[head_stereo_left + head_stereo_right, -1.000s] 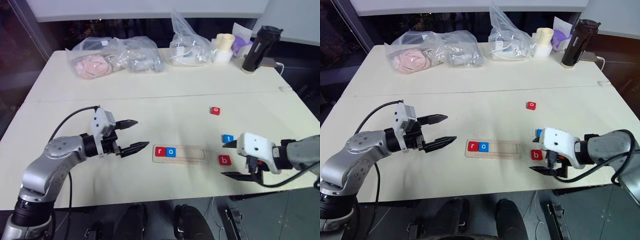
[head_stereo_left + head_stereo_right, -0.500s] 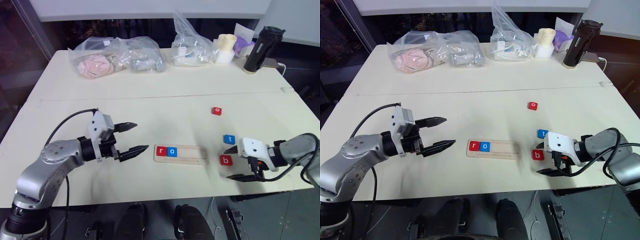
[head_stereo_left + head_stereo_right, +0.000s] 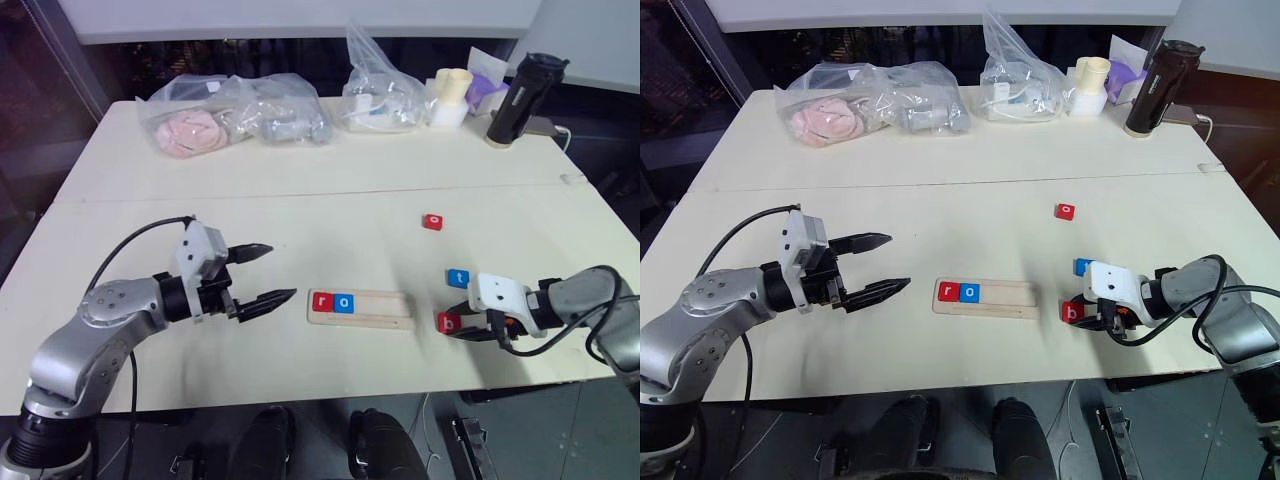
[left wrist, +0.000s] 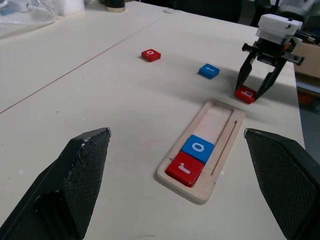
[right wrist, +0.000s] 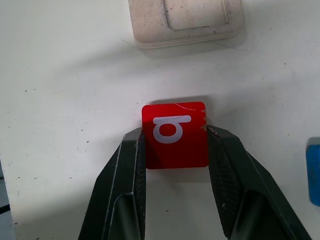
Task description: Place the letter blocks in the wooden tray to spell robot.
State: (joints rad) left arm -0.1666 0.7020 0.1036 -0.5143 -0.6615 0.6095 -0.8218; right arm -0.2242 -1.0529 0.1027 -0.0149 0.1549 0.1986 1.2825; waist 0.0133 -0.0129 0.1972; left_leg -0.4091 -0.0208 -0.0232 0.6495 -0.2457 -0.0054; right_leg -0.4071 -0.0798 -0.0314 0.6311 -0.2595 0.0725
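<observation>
Since a second ago the right gripper (image 5: 175, 145) has dropped to the table and pinched its fingers against both sides of the red b block (image 5: 175, 134), just off the empty end of the wooden tray (image 3: 380, 310). Its white housing leaves that block in view of the head camera. Red r (image 3: 321, 302) and blue o (image 3: 343, 302) sit in the tray. Blue t (image 3: 458, 278) and red o (image 3: 432, 222) lie loose. Beside the tray, the left gripper (image 3: 266, 273) hovers, fingers spread wide.

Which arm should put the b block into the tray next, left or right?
Right. The right gripper is already shut on the red b block beside the wooden tray; the left gripper hovers open and empty.
</observation>
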